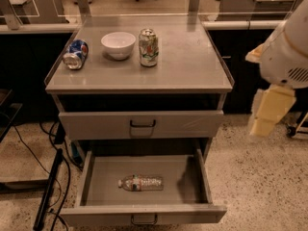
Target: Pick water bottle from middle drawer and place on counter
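Grey metal nearly everywhere. Cream pincer (263,121) up in the air at the far right, hanging under a big white arm (288,47), well apart from all the other things. Spread wide.

Down low and to the left of the pincer, middle drawer (106,186) pulled out, with a small grey handle on its front. Water bottle (141,183) lying on its side on the drawer floor, white cap pointing away from the pincer, touching no wall.

Level with the pincer and to its left, upper drawer front (96,125) shut, with a black handle.

Up and to the left of the pincer, bench (192,66) with low rims. On the bench: white bowl (118,44), green-and-white can (148,47) standing just beside the bowl on the side nearer the pincer, and crushed blue can (76,54) on its side, farthest from the pincer.
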